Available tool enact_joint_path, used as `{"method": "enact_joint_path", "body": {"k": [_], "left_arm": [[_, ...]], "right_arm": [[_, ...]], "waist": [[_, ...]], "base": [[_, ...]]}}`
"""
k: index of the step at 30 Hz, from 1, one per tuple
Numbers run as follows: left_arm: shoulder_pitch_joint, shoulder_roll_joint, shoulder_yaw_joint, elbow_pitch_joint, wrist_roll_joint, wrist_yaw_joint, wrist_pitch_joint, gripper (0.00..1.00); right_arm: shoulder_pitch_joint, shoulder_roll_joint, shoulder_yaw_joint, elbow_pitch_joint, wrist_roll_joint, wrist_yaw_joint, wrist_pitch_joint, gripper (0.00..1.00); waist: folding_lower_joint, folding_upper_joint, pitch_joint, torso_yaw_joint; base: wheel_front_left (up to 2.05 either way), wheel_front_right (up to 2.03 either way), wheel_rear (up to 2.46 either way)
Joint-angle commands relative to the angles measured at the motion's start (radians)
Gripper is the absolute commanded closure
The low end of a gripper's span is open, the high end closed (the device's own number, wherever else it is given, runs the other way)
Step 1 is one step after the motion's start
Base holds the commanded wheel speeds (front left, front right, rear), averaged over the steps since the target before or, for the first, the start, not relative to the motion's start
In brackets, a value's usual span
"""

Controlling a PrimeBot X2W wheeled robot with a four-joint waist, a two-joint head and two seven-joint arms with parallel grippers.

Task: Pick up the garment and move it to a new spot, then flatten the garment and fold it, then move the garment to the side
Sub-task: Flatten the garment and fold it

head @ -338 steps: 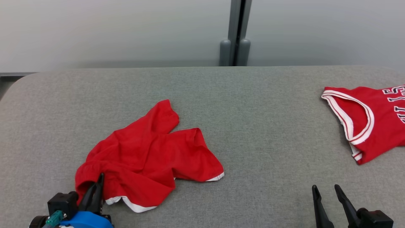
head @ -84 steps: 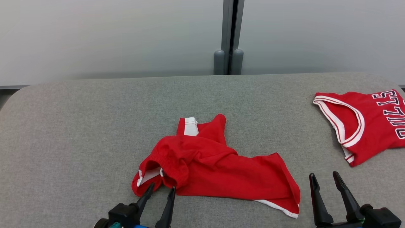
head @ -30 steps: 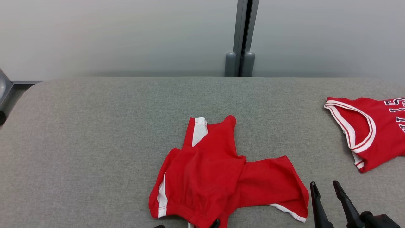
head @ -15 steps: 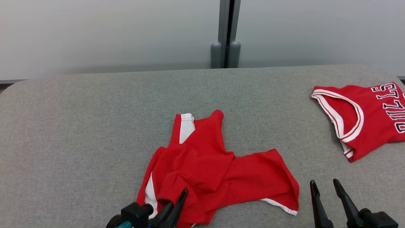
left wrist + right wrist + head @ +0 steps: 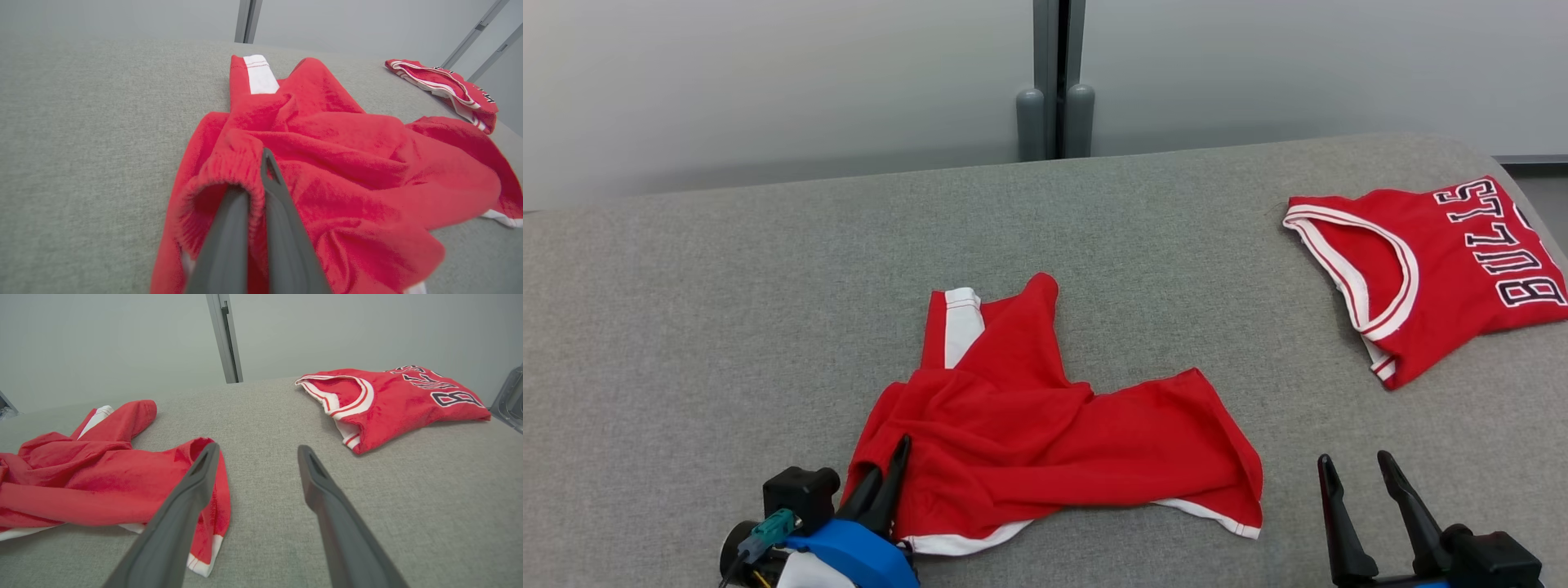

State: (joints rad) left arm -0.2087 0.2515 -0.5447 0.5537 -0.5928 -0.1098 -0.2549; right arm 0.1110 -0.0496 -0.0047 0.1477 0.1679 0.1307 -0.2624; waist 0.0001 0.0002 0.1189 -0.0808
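The garment (image 5: 1045,433) is a pair of red shorts with white trim, lying crumpled on the grey padded table (image 5: 727,286), one leg pointing away and one to the right. My left gripper (image 5: 892,461) is shut on the elastic waistband at the shorts' near-left corner. The left wrist view shows one finger over the waistband and the other tucked inside the garment (image 5: 347,155), where my left gripper (image 5: 257,179) pinches it. My right gripper (image 5: 1352,461) stands open just right of the shorts' right leg hem, holding nothing. In the right wrist view my right gripper (image 5: 255,451) is beside the garment (image 5: 81,469).
A red jersey (image 5: 1445,261) with white-trimmed armholes and dark lettering lies at the table's far right, also seen as the jersey (image 5: 441,81) and the jersey (image 5: 392,396). A grey wall with a vertical post (image 5: 1055,90) stands behind the table.
The head camera has turned, shifting the whole picture. My left gripper, still shut on the waistband, has drawn it leftward. The right gripper stays open in place.
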Motion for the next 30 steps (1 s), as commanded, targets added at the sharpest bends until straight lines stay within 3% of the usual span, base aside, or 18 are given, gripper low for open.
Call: {"method": "enact_joint_path", "body": {"k": [1,7,8,9,10,11,18,30], "left_arm": [[-0.024,-0.006,0.014,0.036,0.001,-0.005,-0.007,1.0],[-0.027,-0.033,0.02,0.129,0.032,-0.013,-0.01,1.0],[-0.024,-0.037,0.02,0.134,0.04,-0.015,-0.01,0.74],[-0.024,-0.037,0.02,0.134,0.04,-0.015,-0.01,0.74],[-0.018,-0.043,0.02,0.136,0.046,-0.016,-0.01,0.16],[-0.008,-0.051,0.022,0.139,0.051,-0.016,-0.011,0.0],[0.058,-0.081,0.037,0.093,0.085,-0.023,-0.011,0.0],[0.234,-0.054,0.099,-0.112,0.135,-0.021,-0.011,0.0]], "right_arm": [[-0.006,-0.002,0.0,0.005,-0.004,0.0,-0.003,0.0],[0.0,-0.002,-0.004,0.016,-0.002,0.0,-0.003,0.0],[0.004,-0.002,-0.005,0.016,-0.001,0.0,-0.003,0.0],[0.004,-0.002,-0.005,0.016,-0.001,0.0,-0.003,0.0],[0.007,-0.002,-0.005,0.017,0.0,0.0,-0.003,0.0],[0.01,-0.002,-0.004,0.016,0.0,0.0,-0.003,0.0],[0.03,-0.002,-0.007,0.015,0.002,0.0,-0.003,0.0],[0.064,-0.002,-0.008,0.011,0.02,0.0,-0.003,0.0]], "waist": [[-0.0001,-0.0002,-0.002,-0.005],[-0.0001,-0.0002,-0.014,-0.007],[-0.0001,-0.0002,-0.017,-0.004],[-0.0001,-0.0002,-0.017,-0.004],[-0.0001,-0.0002,-0.021,0.0],[-0.0001,-0.0002,-0.025,0.004],[-0.0001,-0.0002,-0.063,0.047],[-0.0001,-0.0002,-0.103,0.108]], "base": [[0.0,0.0,0.0],[0.0,0.0,0.0],[0.0,0.0,0.0],[0.0,0.0,0.0],[0.0,0.0,0.0],[0.0,0.0,0.0],[0.0,0.0,0.0],[0.0,0.0,0.0]]}}
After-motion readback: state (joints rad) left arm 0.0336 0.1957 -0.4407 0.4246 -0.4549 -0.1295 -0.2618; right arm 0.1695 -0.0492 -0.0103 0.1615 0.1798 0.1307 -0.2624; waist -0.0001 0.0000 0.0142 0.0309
